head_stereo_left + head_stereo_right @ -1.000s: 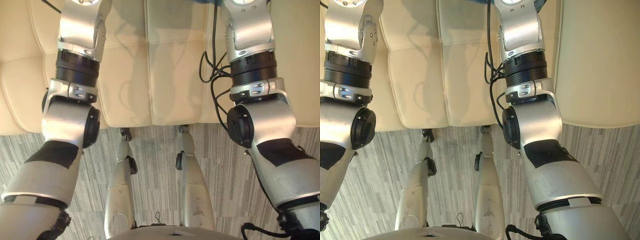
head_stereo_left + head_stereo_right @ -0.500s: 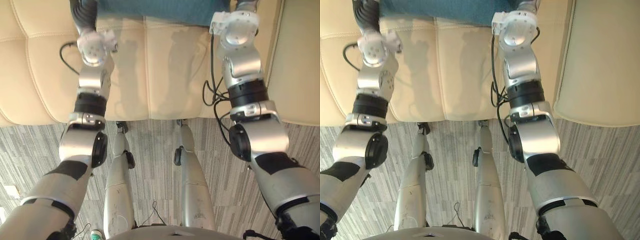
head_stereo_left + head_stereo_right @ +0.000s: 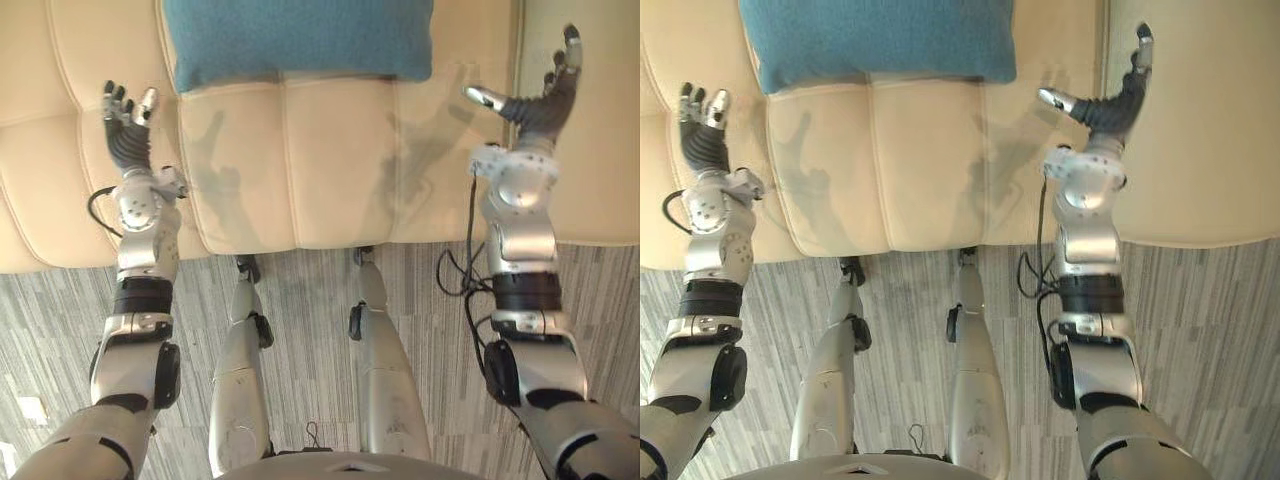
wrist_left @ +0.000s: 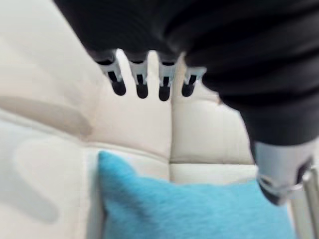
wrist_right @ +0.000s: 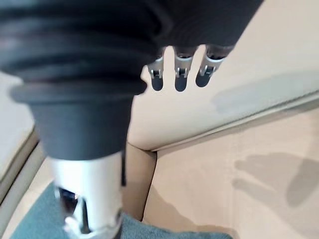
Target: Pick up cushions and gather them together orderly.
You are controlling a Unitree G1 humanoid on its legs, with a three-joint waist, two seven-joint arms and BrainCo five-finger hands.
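Eye views: the blue cushion (image 3: 300, 40) lies far back on the sofa seat (image 3: 330, 170), between the left robot hand (image 3: 127, 130) and right robot hand (image 3: 540, 100). Both are splayed and empty, drawing back from the cushion after letting it go.
Left wrist view: straight fingers (image 4: 142, 85) reach above the cushion's corner.
Right wrist view: released fingers (image 5: 180, 78) hover over the cream sofa, with the cushion's edge nearby.

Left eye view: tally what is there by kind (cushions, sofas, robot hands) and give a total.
Blue cushion: 1
Cream sofa: 1
Robot hands: 2, the left robot hand and the right robot hand, both open above the seat
Total: 4
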